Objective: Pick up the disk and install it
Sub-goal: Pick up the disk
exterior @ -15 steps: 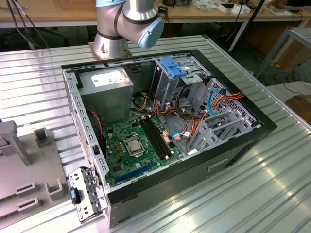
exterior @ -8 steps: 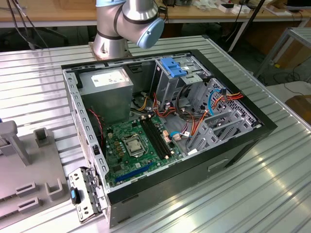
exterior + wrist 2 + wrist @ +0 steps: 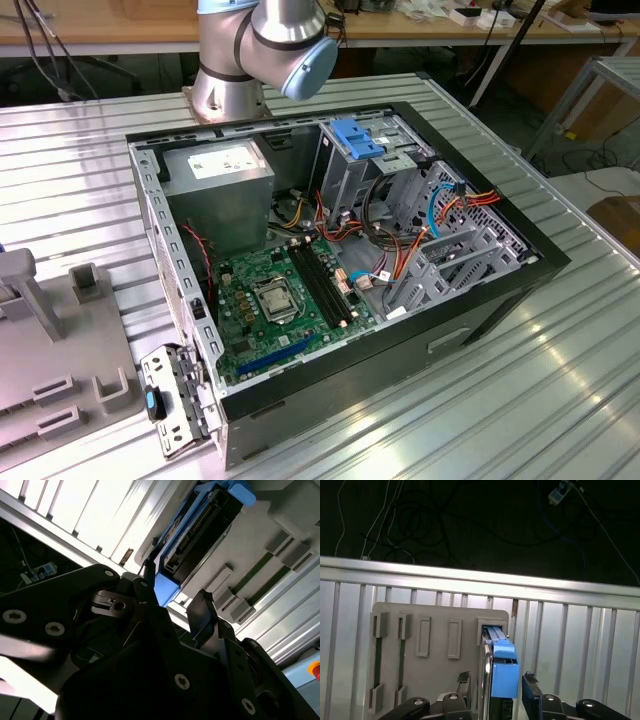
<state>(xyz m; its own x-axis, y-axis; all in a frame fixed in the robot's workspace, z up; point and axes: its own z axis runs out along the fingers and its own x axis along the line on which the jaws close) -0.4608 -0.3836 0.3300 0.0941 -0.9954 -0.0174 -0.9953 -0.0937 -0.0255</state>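
**A:** Where is the disk point(image 3: 504, 672) right now?

**B:** It's not in the computer. It sits in a raised pocket of the grey fixture point(image 3: 437, 680), which lies flat on the ribbed worktop point(image 3: 580, 645). In both wrist views its bright blue carrier end is directly between the fingers of the tool point(image 3: 496, 679).

**A:** Is it gripped?

**B:** I'd say not. The jaws are part open, one on each broad side of the disk. In the first wrist view a strip of fixture shows between one finger point(image 3: 464, 680) and the drive's flank, and the other finger is just beside the blue plastic. So the tool straddles the disk and carries nothing.

**A:** Why is it parked like that?

**B:** My reading is that the pocket holds only the foot. That leaves the upper end and both flat faces free, so the jaws can close across the thin dimension without fouling the fixture. In the exterior view the open case point(image 3: 150, 210) lies on its side on the same worktop, interior facing up, with its pale blue bracket point(image 3: 357, 137) on top of the drive cage. That leaves the bays reachable from above.

**A:** Which way does the disk point?

**B:** It seems to stand on its short end. The end by the tool looks far wider than the end in the pocket, while the fixture's slots stay parallel. So I take the long axis as upright, roughly in line with the tool, with the narrow edge turned toward the first wrist camera. In the second wrist view one dark face shows, framed by the blue rails, with the far blue end down against the fixture
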